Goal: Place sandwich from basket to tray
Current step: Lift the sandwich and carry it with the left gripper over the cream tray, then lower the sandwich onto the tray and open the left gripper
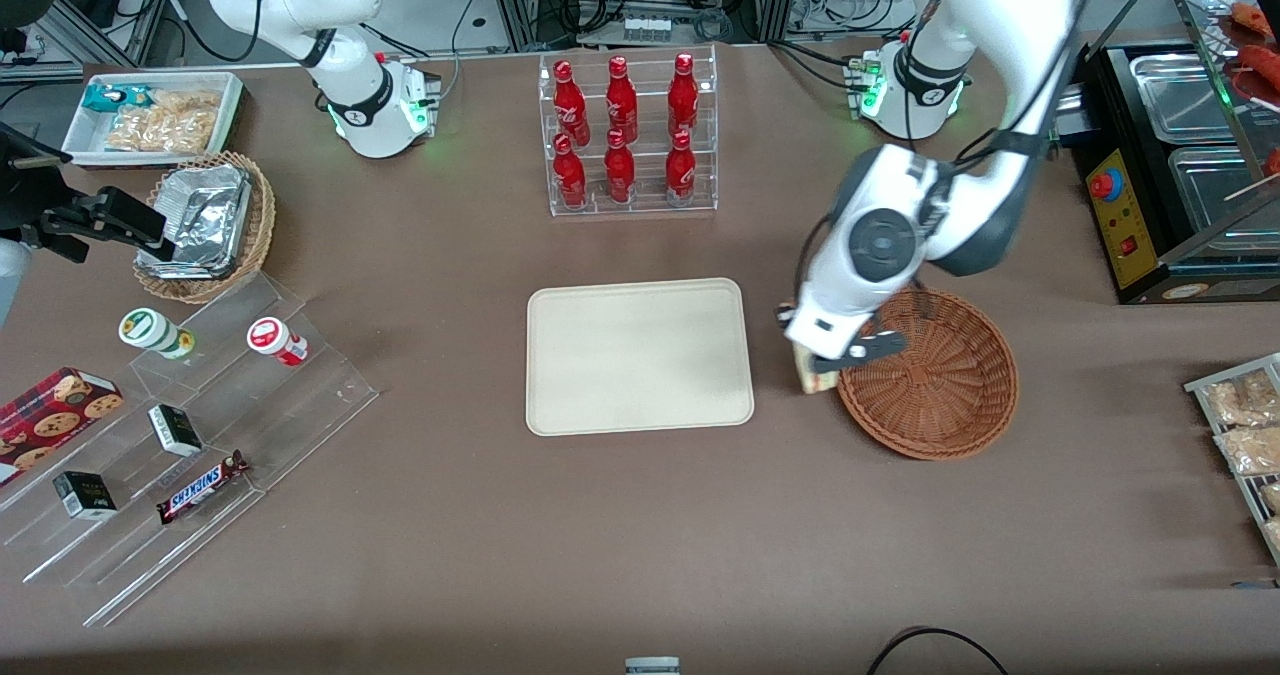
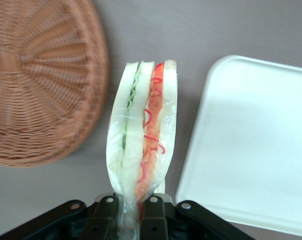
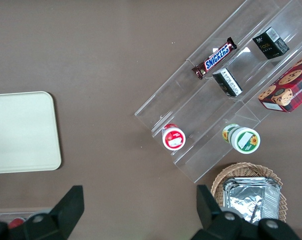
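Note:
My gripper point(image 1: 815, 360) is shut on the sandwich point(image 2: 143, 130), a clear-wrapped wedge of pale bread with green and red filling; in the front view the sandwich point(image 1: 812, 377) peeks out under the wrist. It hangs above the table between the reddish-brown wicker basket point(image 1: 935, 375) and the cream tray point(image 1: 640, 355), at the basket's rim. In the left wrist view the fingers point(image 2: 153, 215) pinch the wrap's end, with the basket point(image 2: 38, 85) on one side and the tray point(image 2: 256, 145) on the other. The basket holds nothing.
A clear rack of red bottles point(image 1: 625, 135) stands farther from the front camera than the tray. A tiered acrylic stand with snacks point(image 1: 180, 435) and a tan basket with foil containers point(image 1: 205, 220) lie toward the parked arm's end. A food warmer point(image 1: 1180, 165) sits at the working arm's end.

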You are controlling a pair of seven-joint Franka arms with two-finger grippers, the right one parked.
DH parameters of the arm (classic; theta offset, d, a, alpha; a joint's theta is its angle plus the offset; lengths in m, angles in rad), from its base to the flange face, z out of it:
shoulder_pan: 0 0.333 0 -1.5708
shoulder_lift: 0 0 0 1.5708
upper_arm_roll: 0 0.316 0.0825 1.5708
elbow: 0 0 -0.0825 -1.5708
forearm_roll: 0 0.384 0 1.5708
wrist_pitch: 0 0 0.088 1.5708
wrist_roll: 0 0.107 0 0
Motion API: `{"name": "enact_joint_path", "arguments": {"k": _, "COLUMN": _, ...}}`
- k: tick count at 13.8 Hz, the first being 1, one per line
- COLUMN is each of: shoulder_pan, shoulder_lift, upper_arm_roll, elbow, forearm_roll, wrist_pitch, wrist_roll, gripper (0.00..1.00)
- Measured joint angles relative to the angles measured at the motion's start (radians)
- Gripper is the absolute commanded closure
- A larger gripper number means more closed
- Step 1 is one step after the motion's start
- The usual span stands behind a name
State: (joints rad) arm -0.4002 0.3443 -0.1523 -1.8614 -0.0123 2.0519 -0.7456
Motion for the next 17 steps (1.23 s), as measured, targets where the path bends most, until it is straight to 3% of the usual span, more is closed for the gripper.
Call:
{"name": "enact_joint_path", "arguments": {"k": 3, "shoulder_pan": -0.107, "shoulder_lift": 0.089, "upper_arm_roll": 0.000, "elbow": 0.115, "forearm_roll": 0.000, "wrist_pitch": 0.001, "wrist_roll": -0.061, "gripper": 1.00}}
{"name": "enact_joint_path", "arguments": {"k": 10, "shoulder_pan": -0.251, "shoulder_lift": 0.293, "upper_arm_roll": 0.000, "elbow": 0.350, "forearm_roll": -0.006, "wrist_pitch": 0.001, "wrist_roll": -0.147, "gripper": 1.00}}
{"name": "enact_joint_path", "arguments": {"k": 17, "shoulder_pan": -0.305, "shoulder_lift": 0.465, "upper_arm_roll": 0.002, "elbow": 0.547, "forearm_roll": -0.006, "wrist_pitch": -0.050, "wrist_roll": -0.236, "gripper": 1.00}}
